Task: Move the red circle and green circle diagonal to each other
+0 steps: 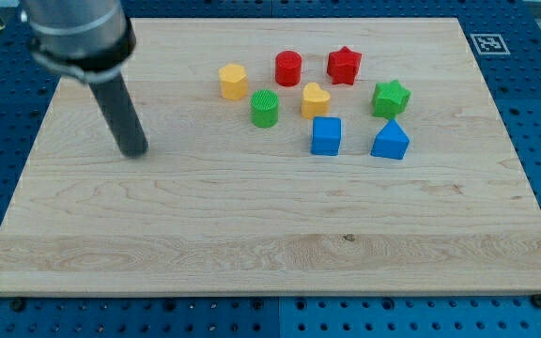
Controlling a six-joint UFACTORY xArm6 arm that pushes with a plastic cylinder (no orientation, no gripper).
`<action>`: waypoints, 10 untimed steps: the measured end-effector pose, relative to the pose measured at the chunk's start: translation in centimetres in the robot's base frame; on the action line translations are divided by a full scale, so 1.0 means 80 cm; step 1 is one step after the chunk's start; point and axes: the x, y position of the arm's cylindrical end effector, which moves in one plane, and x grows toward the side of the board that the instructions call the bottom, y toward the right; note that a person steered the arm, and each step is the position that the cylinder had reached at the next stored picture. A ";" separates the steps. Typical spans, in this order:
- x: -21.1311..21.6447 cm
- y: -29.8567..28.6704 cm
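The red circle [288, 68] stands near the view's top, centre. The green circle [265, 108] stands just below and to the left of it, with a small gap between them. My tip [136, 152] rests on the board far to the left of both, about level with the blue blocks. The dark rod rises from it toward the view's top left corner.
A yellow hexagon [233, 81] sits left of the red circle. A yellow heart [315, 99] sits right of the green circle. A red star [344, 65], green star [391, 98], blue cube [326, 135] and blue triangular block [390, 141] lie to the right.
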 end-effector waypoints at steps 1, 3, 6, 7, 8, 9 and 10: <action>-0.098 -0.008; -0.187 0.123; -0.168 0.161; -0.158 0.177; -0.143 0.195; -0.129 0.206; -0.119 0.217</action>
